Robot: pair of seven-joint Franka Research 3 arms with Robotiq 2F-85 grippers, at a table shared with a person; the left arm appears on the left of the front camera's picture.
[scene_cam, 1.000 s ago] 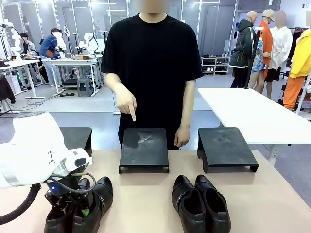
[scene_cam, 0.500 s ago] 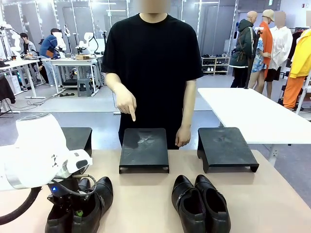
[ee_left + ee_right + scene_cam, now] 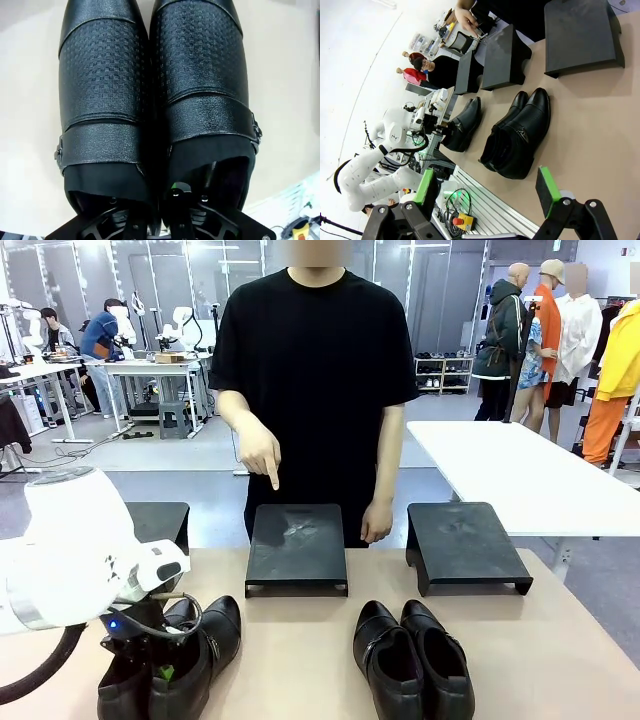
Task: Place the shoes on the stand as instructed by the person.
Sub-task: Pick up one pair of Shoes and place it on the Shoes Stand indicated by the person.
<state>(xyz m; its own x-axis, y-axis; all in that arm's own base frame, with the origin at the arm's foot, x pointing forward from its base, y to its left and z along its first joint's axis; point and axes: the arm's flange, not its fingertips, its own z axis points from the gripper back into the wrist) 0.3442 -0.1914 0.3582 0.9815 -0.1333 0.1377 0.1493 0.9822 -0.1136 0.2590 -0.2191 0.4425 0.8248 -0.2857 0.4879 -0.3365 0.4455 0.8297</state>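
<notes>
Left gripper pinches left shoes; person points at middle stand.

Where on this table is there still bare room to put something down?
The tops of the middle black stand and right black stand are bare. Bare tan tabletop lies between the left pair of shiny black shoes and the right pair, and right of that pair. Crowded: near left, where the left gripper reaches into the shoes.
</notes>
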